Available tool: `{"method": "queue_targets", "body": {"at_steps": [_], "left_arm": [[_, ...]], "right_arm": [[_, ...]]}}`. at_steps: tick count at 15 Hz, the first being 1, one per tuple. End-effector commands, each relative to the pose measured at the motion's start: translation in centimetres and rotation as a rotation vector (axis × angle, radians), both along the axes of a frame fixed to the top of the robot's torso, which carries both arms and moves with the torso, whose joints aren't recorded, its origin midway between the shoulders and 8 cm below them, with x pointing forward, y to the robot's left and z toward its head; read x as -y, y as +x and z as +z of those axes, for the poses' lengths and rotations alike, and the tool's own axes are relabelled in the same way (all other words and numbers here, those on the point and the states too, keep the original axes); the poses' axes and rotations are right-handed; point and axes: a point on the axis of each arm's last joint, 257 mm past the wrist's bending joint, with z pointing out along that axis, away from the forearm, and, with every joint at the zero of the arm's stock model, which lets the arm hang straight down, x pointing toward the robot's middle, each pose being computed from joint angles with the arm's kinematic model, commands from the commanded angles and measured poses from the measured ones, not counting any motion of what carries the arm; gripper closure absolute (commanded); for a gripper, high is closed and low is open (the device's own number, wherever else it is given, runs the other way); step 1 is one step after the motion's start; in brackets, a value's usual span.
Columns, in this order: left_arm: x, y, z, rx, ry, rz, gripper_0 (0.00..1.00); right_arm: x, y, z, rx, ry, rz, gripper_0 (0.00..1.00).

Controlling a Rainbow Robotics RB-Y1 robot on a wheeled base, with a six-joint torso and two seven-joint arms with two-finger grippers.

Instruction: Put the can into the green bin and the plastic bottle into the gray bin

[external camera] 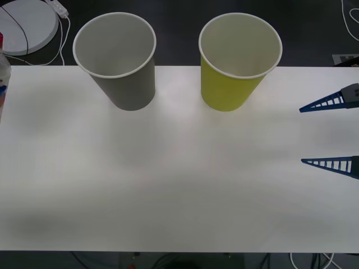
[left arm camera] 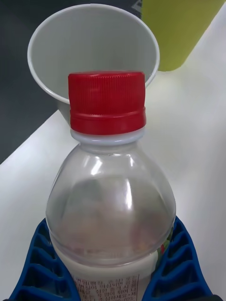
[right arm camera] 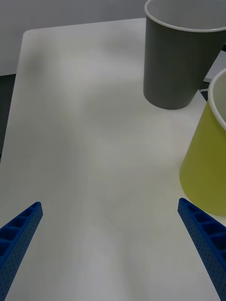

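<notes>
Front view: gray bin (external camera: 120,67) and green bin (external camera: 235,64) stand side by side on the white desk (external camera: 168,179); right of the green bin, the right tool (external camera: 331,131) gapes wide. Left wrist view: left tool (left arm camera: 110,268) clamps the plastic bottle (left arm camera: 110,197) at its body, facing the gray bin's mouth. It looks light, smooth, likely slippery; nothing intervenes.

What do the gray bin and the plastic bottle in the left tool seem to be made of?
Gray bin: probably matte paper, with a rolled white rim. Plastic bottle, gripped by the left tool: clear glossy plastic showing highlights, with a ribbed red cap.
</notes>
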Motion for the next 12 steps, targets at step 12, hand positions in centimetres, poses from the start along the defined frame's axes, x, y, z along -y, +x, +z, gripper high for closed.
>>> {"method": "queue_targets", "body": {"at_steps": [12], "left_arm": [[2.4, 2.2, 1.8, -0.065, 0.075, -0.028, 1.0]], "right_arm": [[0.0, 0.0, 0.0, 0.0, 0.0, 0.0, 0.0]]}}
